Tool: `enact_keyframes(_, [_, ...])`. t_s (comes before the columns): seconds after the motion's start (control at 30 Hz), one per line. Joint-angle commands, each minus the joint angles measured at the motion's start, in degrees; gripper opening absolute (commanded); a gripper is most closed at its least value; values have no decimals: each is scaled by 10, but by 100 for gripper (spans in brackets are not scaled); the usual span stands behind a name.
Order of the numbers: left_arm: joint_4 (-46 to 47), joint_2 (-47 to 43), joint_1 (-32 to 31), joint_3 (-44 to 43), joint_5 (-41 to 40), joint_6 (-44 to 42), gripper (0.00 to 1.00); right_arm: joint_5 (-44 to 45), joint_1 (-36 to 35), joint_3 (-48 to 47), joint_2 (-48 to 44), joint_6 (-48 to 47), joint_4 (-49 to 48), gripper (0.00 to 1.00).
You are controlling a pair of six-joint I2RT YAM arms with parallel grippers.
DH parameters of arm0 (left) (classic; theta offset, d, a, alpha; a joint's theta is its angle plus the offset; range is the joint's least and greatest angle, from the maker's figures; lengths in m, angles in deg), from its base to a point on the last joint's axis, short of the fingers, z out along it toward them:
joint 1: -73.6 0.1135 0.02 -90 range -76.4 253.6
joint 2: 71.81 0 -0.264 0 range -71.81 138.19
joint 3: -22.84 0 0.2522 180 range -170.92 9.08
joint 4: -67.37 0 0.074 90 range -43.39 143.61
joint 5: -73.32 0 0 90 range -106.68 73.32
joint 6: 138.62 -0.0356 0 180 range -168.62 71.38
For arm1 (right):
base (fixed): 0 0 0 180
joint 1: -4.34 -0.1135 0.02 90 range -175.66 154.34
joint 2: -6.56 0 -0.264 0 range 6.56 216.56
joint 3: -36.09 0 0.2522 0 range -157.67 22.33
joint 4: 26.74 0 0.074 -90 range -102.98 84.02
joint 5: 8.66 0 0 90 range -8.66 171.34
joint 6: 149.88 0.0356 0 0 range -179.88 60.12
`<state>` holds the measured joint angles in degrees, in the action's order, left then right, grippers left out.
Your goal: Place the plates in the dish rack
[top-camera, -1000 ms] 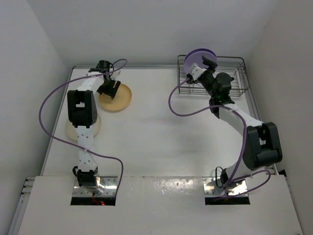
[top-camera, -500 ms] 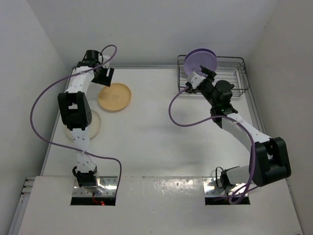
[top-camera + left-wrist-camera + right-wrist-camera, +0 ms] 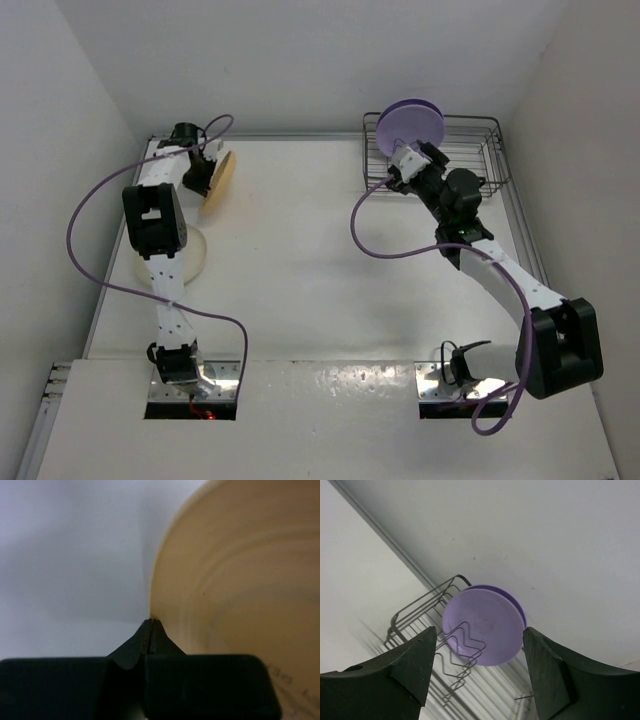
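Note:
Two lavender plates [image 3: 410, 125] stand upright side by side in the left end of the grey wire dish rack [image 3: 482, 150]. In the right wrist view the front plate [image 3: 485, 625] sits behind a zigzag divider, and the second plate's rim [image 3: 518, 603] shows just behind it. My right gripper [image 3: 408, 160] [image 3: 480, 630] hangs open just in front of them, holding nothing. My left gripper [image 3: 197, 165] [image 3: 151, 621] is shut on the rim of the orange-yellow plate [image 3: 219, 180] [image 3: 240, 580], which is tilted up on edge. The cream-white plate [image 3: 196, 258] lies flat, partly under the left arm.
The right half of the dish rack [image 3: 420, 610] holds no plates. White walls close the table [image 3: 320, 260] on the back and both sides. A purple cable [image 3: 85, 215] loops out from each arm.
My left gripper closed on the orange-yellow plate's rim and tipped it from flat onto its edge, shifting it left. My right gripper drew back a little from the lavender plates.

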<state>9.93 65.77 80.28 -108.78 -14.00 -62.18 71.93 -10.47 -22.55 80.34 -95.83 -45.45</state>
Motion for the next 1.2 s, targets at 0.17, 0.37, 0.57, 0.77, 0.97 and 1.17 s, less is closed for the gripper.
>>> enact_keyframes(0.17, [-37,-59,-36,-71,17,-24,0,161,19,51,-15,240,-58,67])
enact_keyframes(0.37, [4,-122,-175,-166,-199,-176,0,255,27,131,3,237,-202,64])
enact_keyframes(0.57, [169,-201,-321,-89,-338,-349,0,156,75,123,20,317,-224,64])
enact_keyframes(0.77, [53,-153,-258,-131,-343,-219,18,-112,89,30,20,338,-26,74])
enact_keyframes(0.97, [-100,-90,-80,-130,-18,-39,94,-160,68,72,-2,310,-37,80])
enact_keyframes(1.17, [-92,-78,-31,-69,62,-9,100,-163,40,59,0,291,-5,80])
